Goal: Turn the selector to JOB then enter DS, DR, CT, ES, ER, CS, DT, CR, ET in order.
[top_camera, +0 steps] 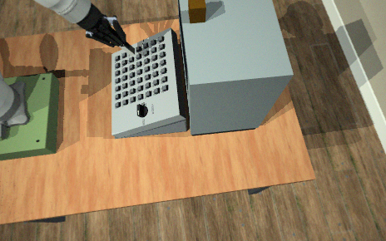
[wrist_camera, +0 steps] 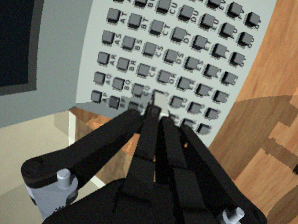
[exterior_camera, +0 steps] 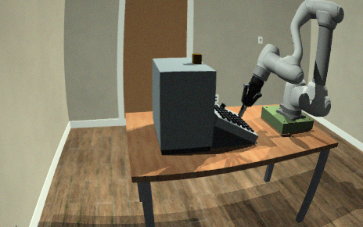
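The sloped keypad (top_camera: 125, 125) (exterior_camera: 235, 131) (wrist_camera: 90, 65) carries grey keys; none looks lit. The black selector (top_camera: 142, 110) is at its near end in the top view; its setting is too small to read. The wrist view shows keys DS (wrist_camera: 170, 56), DR (wrist_camera: 164, 76), CT (wrist_camera: 156, 27), ES (wrist_camera: 191, 63), ER (wrist_camera: 184, 83), CS (wrist_camera: 149, 49), DT (wrist_camera: 178, 34), CR (wrist_camera: 143, 70) and ET (wrist_camera: 200, 42). My gripper (top_camera: 134, 52) (exterior_camera: 241, 113) (wrist_camera: 157, 102) is shut. Its light tip overlaps the key place below DR, right of CQ, and hides it. Contact cannot be told.
A large grey cabinet (top_camera: 241, 50) (exterior_camera: 187, 109) stands beside the keypad, with an orange-brown block (top_camera: 197, 11) (exterior_camera: 196, 59) on top. The arm stands on a green base (top_camera: 42, 125) (exterior_camera: 291, 124) on the wooden table (top_camera: 166, 179) (exterior_camera: 231, 162).
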`<state>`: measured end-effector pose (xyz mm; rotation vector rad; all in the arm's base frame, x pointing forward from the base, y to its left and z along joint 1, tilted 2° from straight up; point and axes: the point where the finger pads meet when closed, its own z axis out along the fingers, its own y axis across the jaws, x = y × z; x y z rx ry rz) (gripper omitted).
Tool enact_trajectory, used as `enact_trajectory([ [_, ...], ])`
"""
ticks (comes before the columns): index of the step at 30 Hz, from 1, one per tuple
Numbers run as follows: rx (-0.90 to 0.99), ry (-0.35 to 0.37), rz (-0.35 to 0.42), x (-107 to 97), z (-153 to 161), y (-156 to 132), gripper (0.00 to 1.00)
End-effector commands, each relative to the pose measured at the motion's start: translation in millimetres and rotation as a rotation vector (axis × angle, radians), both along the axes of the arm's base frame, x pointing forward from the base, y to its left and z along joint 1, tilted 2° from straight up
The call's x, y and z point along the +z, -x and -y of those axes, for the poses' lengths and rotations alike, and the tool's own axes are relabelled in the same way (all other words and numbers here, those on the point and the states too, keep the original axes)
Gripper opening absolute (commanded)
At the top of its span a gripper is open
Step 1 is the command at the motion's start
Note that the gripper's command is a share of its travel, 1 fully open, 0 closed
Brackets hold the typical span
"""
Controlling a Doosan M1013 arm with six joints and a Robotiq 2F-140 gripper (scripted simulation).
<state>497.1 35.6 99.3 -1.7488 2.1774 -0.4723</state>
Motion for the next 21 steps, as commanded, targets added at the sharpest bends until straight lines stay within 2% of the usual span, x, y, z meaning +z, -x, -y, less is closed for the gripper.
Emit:
enact_trajectory([
  [1,0.001,0.000,0.000,-2.0,-0.2,-1.0,0.00],
  [11,0.001,0.000,0.000,-15.7,0.8,-7.7,0.00],
  [21,0.001,0.000,0.000,-18.7,1.0,-9.1,0.00],
])
